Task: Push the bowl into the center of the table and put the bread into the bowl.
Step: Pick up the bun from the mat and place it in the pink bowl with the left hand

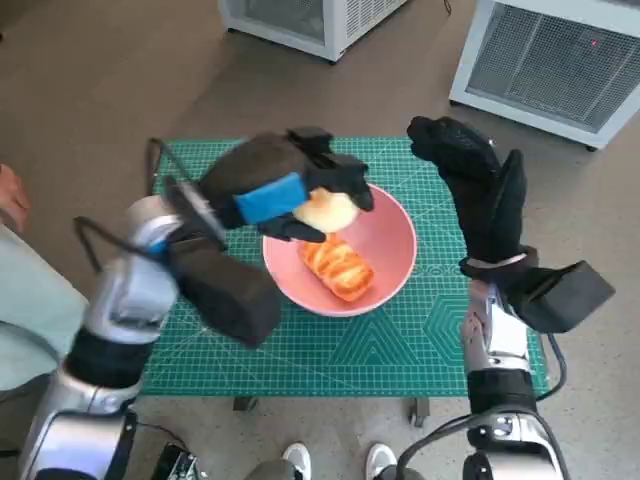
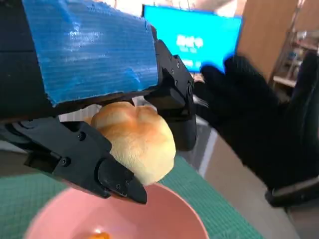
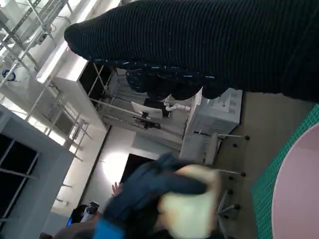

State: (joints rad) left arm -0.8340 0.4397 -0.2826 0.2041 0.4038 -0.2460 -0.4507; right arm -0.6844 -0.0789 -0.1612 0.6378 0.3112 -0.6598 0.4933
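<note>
The pink round plastic bowl [image 1: 385, 240] sits near the middle of the green gridded cutting mat [image 1: 400, 340] that covers the small table, slightly toward its far edge, and already holds a golden, glazed pastry [image 1: 338, 268] lying on its floor. Over the bowl's far-left rim, the black left hand with blue tape across its back [image 1: 285, 190] holds a pale round bread roll [image 2: 133, 139], clamped between its fingers from both sides, and the roll hangs clear of the bowl in the left wrist view. The right hand in its black knitted glove [image 1: 478, 190] stands upright just beside the bowl's right rim, fingers spread and holding nothing; whether it touches the rim I cannot tell. The carrying looks done and the drop is the step in hand. The risk is in the release: the roll hangs nearer the rim than the bowl's centre, so it could strike the edge and roll onto the mat, or land on the pastry and bounce out. A light bowl could also tip or slide if the lowering fingers catch its rim.
</note>
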